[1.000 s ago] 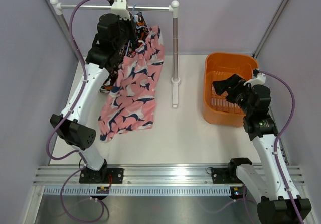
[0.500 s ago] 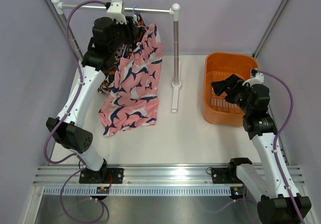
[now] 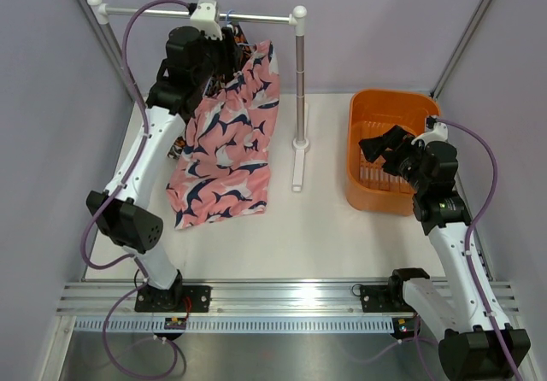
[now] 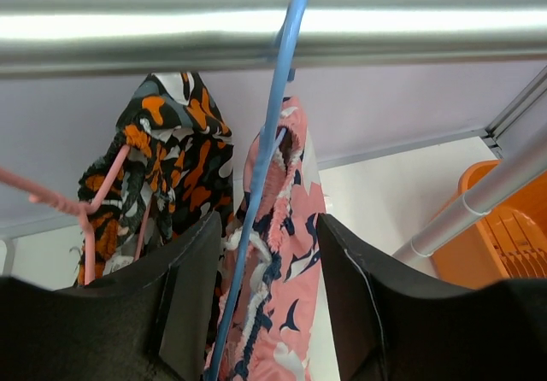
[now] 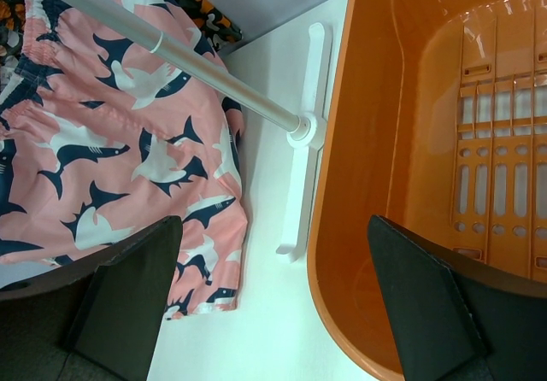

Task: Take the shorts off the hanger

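Observation:
The pink shorts [image 3: 226, 146] with navy and white blotches hang from a blue hanger [image 4: 272, 142] on the rail [image 3: 154, 10], their hem lying on the table. The black shorts [image 4: 167, 150] with orange and white blotches hang behind them on a pink hanger [image 4: 85, 223]. My left gripper [image 3: 229, 56] is open just under the rail. In the left wrist view [image 4: 269, 223] its jaws straddle the blue hanger and the pink waistband [image 4: 286, 227]. My right gripper [image 3: 378, 146] is open and empty over the basket's left rim; it also shows in the right wrist view [image 5: 273, 227].
An orange basket [image 3: 367, 112] stands at the right with nothing in it; its wall shows in the right wrist view [image 5: 342, 142]. The rack's right post [image 3: 299, 82] and white foot [image 3: 297, 167] stand between the shorts and the basket. Grey walls close in both sides.
My left gripper swung left along the rail, then came back right, and the pink shorts swayed with it. The right arm has barely moved.

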Controlling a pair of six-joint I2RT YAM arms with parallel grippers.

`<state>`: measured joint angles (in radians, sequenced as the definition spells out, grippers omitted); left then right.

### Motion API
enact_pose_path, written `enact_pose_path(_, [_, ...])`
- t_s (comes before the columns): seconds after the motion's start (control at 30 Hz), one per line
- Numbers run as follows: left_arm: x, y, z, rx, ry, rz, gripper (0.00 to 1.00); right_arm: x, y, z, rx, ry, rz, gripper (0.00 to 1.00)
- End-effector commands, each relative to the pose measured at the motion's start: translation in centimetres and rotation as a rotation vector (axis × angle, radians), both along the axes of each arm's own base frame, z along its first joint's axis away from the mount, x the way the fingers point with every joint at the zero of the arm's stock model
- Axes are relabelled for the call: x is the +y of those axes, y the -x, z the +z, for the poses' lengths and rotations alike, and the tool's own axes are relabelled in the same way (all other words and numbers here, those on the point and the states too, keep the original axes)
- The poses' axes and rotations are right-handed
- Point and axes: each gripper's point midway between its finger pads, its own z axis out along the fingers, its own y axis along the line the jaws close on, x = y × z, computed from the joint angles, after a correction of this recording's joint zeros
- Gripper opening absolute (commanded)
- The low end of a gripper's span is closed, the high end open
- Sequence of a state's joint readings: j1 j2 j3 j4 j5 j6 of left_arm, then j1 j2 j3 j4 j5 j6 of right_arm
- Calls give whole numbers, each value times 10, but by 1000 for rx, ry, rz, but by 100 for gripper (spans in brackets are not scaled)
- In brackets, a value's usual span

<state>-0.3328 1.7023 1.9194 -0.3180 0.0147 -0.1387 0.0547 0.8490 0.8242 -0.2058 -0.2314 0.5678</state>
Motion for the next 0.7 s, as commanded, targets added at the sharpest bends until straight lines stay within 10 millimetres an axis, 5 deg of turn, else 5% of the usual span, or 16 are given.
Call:
enact_pose_path(0.0, [-6, -8, 25, -68, -8, -9, 51, 3, -3, 12, -55, 9, 27, 100])
enact_pose_path(0.13, [-11, -16, 31, -76, -16, -13, 49, 2, -4, 13, -55, 11, 26, 99])
enact_pose_path(0.53, [1, -19, 4, -39, -88, 47, 47, 3, -6, 10, -45, 9, 28, 99])
enact_pose_path(0.67, [2, -21, 1, -38, -96, 54, 38, 3, -6, 8, -44, 9, 27, 99])
